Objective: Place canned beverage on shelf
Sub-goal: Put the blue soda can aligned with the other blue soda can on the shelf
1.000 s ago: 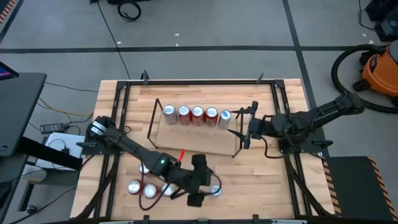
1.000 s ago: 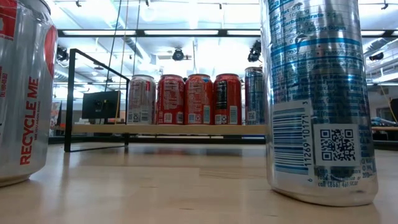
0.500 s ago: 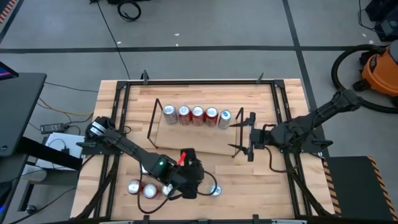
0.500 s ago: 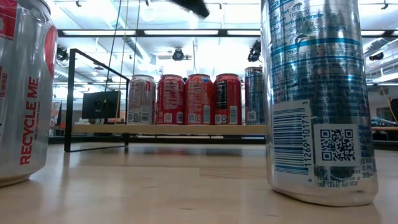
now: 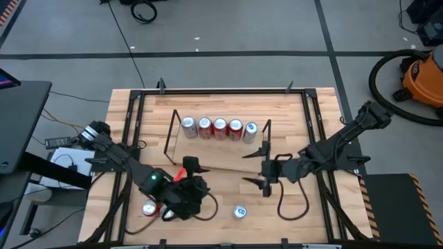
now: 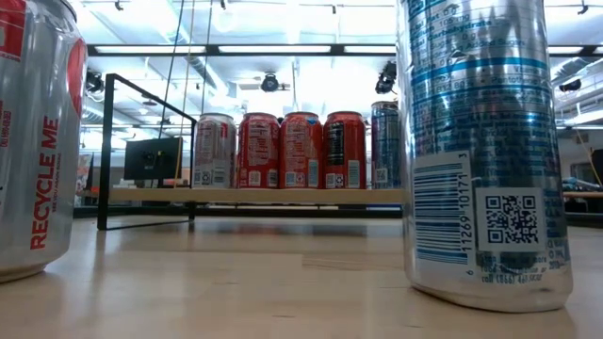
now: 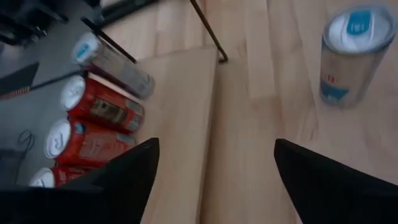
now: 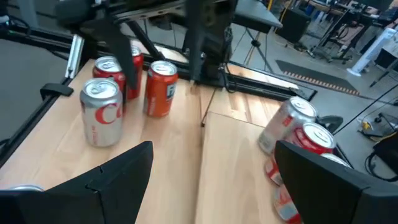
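Left gripper (image 5: 190, 164) gapes empty (right gripper (image 5: 265, 169) likewise); five cans (image 5: 220, 128) line the shelf (image 5: 214, 158).

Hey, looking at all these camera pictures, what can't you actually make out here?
- High view: the loose cans are partly covered by the left arm, so their number is unclear.
- Low view: the blue can in front is cut off by the top edge and hides part of the end can on the shelf.
- Left wrist view: the labels of the cans on the shelf are too blurred to read.
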Tool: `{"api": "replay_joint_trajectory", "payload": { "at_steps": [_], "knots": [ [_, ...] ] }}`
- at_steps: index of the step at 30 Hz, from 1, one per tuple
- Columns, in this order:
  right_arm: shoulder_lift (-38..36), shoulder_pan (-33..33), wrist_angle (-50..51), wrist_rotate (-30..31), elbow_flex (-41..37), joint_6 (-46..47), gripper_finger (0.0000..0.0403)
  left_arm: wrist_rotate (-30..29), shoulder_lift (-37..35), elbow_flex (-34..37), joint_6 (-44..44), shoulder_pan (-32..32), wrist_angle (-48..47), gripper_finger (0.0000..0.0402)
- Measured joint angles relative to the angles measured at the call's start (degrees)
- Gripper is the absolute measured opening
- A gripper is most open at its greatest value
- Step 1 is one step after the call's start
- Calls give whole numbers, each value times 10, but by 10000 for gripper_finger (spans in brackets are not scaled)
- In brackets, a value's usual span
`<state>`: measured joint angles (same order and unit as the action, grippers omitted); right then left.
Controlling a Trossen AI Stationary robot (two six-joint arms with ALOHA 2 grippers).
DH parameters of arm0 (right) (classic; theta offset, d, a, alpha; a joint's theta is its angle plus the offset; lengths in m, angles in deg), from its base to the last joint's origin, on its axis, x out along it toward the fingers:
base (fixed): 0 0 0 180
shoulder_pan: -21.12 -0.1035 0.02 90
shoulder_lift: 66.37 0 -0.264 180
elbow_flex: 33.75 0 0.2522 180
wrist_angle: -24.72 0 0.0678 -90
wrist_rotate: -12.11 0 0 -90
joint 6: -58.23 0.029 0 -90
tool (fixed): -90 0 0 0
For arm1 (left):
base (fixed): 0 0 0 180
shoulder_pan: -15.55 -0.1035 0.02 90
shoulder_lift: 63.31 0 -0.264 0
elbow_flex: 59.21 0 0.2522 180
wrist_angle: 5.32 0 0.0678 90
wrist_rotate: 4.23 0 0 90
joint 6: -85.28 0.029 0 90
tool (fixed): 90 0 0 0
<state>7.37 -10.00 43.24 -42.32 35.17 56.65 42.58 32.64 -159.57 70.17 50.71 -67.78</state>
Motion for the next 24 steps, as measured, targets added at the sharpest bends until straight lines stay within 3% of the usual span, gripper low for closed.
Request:
{"api": "replay_joint_trajectory", "payload": {
  "at_steps": [11, 24],
  "knots": [
    [119, -37, 78, -3, 140, 43, 347, -7, -120, 174, 151, -14, 252, 309],
    [169, -50, 158, -82, 205, 100, 355, 31, -261, 421, 366, -83, 754, 308]
  ]
}}
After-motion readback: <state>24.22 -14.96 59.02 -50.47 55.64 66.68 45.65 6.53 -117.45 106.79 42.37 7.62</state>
